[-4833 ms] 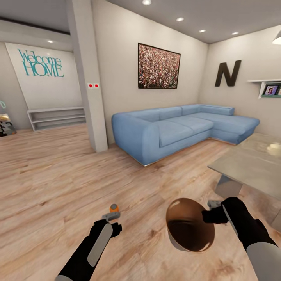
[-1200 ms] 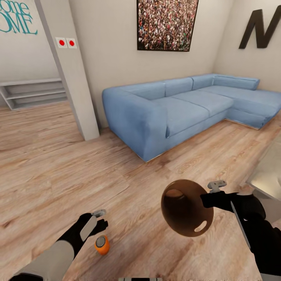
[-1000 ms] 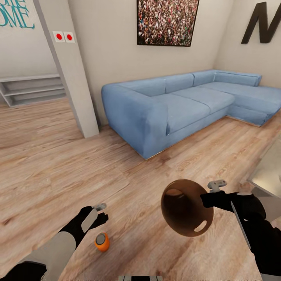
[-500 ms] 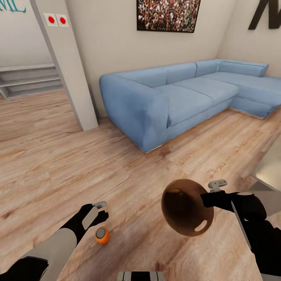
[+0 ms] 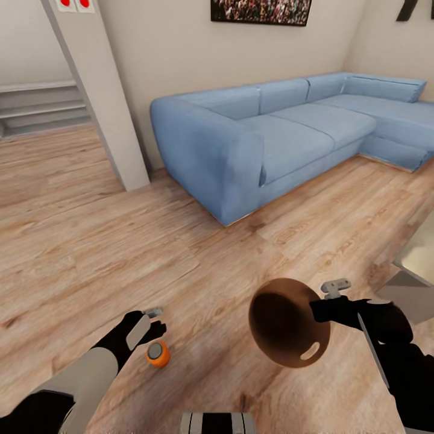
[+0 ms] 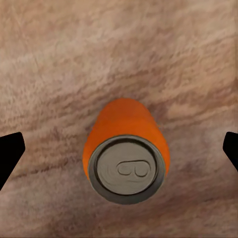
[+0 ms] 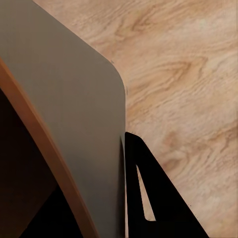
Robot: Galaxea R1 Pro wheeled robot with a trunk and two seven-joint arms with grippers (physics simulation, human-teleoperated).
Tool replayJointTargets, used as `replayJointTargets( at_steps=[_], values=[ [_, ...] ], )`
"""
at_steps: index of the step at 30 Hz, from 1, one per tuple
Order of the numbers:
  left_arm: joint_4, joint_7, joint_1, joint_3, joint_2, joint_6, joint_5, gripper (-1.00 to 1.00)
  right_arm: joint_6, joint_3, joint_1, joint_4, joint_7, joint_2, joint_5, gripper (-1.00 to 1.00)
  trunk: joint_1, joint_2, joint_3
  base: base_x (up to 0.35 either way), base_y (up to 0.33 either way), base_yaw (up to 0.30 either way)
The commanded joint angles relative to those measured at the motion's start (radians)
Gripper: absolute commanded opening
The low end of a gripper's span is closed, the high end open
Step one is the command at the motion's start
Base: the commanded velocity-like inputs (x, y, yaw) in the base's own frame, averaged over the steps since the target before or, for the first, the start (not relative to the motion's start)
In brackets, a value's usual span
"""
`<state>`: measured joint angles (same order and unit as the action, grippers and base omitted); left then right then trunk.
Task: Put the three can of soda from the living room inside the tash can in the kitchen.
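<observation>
An orange drink can with a silver top is standing upright on the pale wood-plank floor, well short of the blue corner sofa. The left gripper is hovering directly above it with its dark fingers spread wide to either side and touching nothing; this centring suggests a top-down grasp being lined up. The right gripper is pinching the rim of the small tapered bucket, grey outside and tan-brown inside, with one finger pressed flat against the grey outer wall. The bucket is hanging tilted above the floor with its mouth facing up toward the head camera, probably so the can could be dropped in nearby.
</observation>
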<state>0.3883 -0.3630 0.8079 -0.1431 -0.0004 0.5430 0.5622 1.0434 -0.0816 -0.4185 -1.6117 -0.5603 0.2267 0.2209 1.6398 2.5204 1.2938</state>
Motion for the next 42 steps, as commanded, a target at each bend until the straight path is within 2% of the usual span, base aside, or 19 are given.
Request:
replayJointTargets(
  at_steps=[1, 11, 29, 42],
  values=[
    [-0.001, 0.001, 0.001, 0.000, -0.001, 0.000, 0.000, 1.00, 0.004, 0.001, 0.000, 0.000, -0.006, 0.000, -0.022, -1.00, 0.000, 0.000, 0.004, 0.000, 0.000, 0.000],
    [-0.004, 0.003, 0.004, -0.002, -0.013, -0.001, -0.001, 1.00, 0.004, 0.005, 0.000, 0.000, -0.006, -0.001, -0.021, -1.00, 0.005, 0.003, 0.043, 0.000, 0.000, 0.000],
    [-0.003, 0.004, 0.004, -0.003, -0.015, -0.002, -0.001, 1.00, 0.004, 0.005, 0.000, 0.000, -0.006, -0.001, -0.021, -1.00, 0.013, 0.007, 0.112, 0.000, 0.000, 0.000],
    [0.010, 0.003, -0.005, -0.002, -0.019, -0.018, 0.001, 1.00, 0.004, 0.003, 0.000, 0.000, -0.006, -0.001, -0.021, -1.00, 0.013, 0.007, 0.112, 0.000, 0.000, 0.000]
  ],
)
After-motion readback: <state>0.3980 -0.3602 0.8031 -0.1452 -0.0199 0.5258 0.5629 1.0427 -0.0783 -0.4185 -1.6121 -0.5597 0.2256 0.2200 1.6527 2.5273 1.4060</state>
